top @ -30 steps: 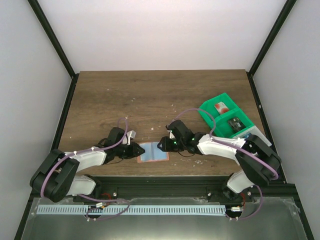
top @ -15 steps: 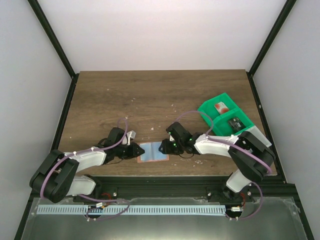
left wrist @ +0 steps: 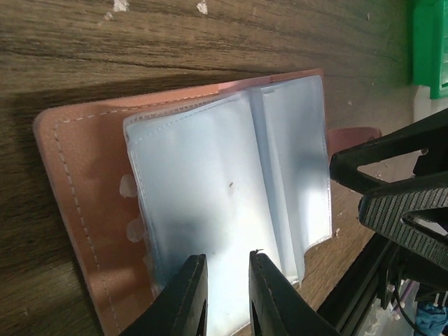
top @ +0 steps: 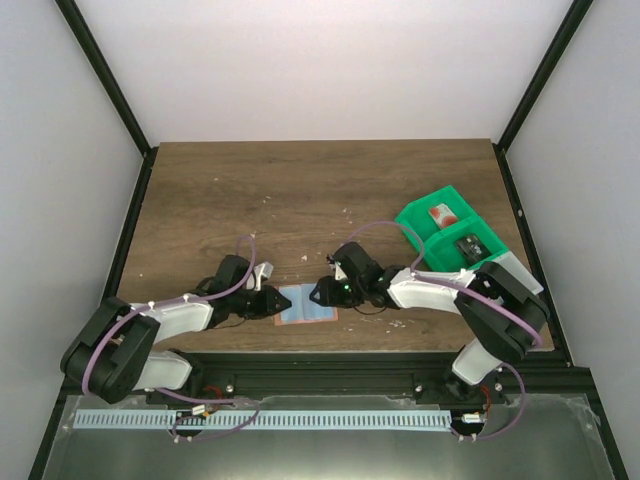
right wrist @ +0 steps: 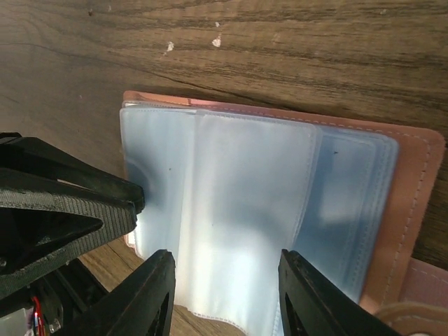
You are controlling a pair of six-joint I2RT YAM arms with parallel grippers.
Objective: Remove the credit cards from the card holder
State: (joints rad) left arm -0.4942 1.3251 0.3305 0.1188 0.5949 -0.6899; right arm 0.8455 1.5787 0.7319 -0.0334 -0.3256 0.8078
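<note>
Tray right of card holder

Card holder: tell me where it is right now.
In the top view, the card holder lies open near the front edge of the table, between the left gripper and the right gripper.

I work in a lab test cell: a wood table boxed by white panels and black posts, a metal rail at its near edge.
</note>
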